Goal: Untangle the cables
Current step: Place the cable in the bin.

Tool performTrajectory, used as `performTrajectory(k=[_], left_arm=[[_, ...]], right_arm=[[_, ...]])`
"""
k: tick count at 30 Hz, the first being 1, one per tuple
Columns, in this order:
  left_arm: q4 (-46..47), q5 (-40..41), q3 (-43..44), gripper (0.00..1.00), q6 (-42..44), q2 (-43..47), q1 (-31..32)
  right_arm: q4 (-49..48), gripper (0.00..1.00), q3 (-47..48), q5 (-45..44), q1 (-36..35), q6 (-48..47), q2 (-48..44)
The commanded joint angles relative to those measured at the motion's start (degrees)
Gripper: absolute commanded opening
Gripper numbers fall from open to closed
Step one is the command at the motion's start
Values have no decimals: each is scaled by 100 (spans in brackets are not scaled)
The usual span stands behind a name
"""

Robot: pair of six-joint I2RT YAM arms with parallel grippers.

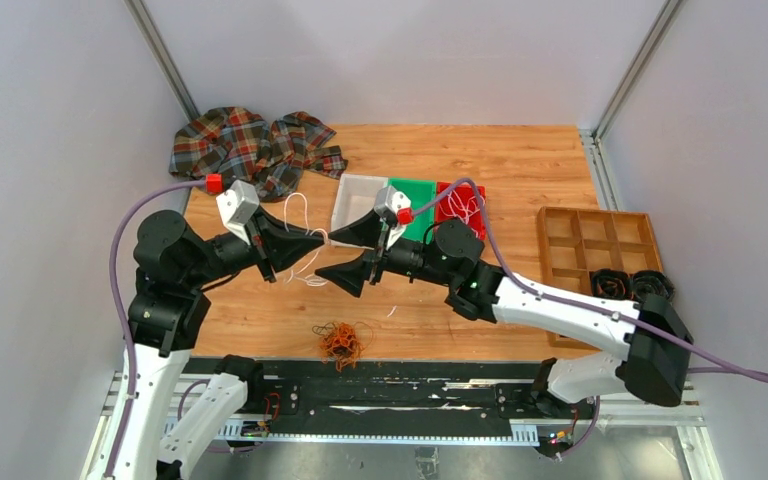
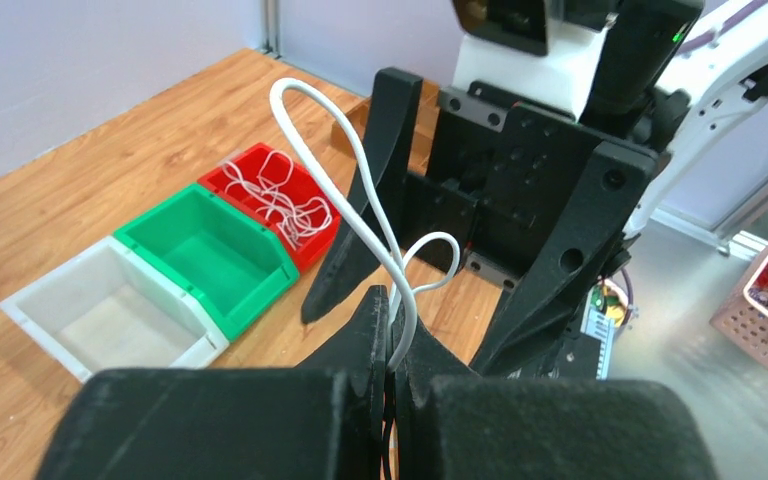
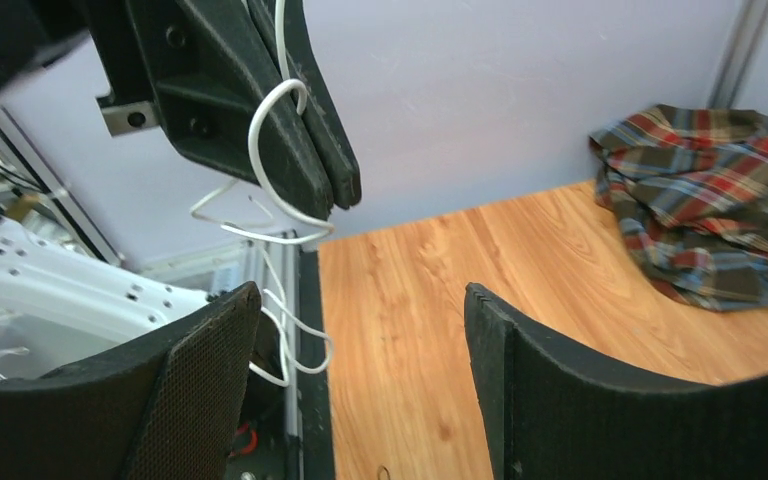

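A thin white cable (image 2: 312, 140) loops up from my left gripper (image 2: 395, 322), which is shut on it. In the top view the left gripper (image 1: 320, 238) hangs mid-table with the white cable (image 1: 312, 281) dangling below. My right gripper (image 1: 332, 257) faces it tip to tip, jaws wide open and holding nothing. The right wrist view shows the right gripper (image 3: 355, 320) open, with the left fingers (image 3: 300, 150) above it and the cable (image 3: 265, 170) hanging beside its left finger, apart from the pad. An orange-brown cable tangle (image 1: 342, 340) lies near the front edge.
Behind the grippers stand a white bin (image 1: 352, 190), a green bin (image 1: 418, 192) and a red bin (image 1: 450, 192) holding white cables. A plaid cloth (image 1: 255, 145) lies at the back left. At right, a wooden compartment tray (image 1: 595, 240) holds dark coils (image 1: 610, 283).
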State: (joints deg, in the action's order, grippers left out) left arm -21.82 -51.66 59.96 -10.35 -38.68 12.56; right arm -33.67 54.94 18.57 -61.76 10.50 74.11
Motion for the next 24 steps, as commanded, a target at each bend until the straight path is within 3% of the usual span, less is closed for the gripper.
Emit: performTrajectory(k=[1, 16, 22, 24], left_arm=[[556, -2, -130, 1, -513, 34, -25], [1100, 26, -291, 1, -974, 97, -25], [1151, 143, -328, 1, -929, 121, -31], [1137, 179, -328, 0, -891, 125, -25]], right_arm=[[-1691, 74, 195, 468, -3, 1003, 413], [-3373, 73, 623, 881, -264, 2105, 1498], [-3574, 64, 876, 1025, -356, 2376, 1790], [-3355, 50, 932, 964, -393, 2277, 1796]])
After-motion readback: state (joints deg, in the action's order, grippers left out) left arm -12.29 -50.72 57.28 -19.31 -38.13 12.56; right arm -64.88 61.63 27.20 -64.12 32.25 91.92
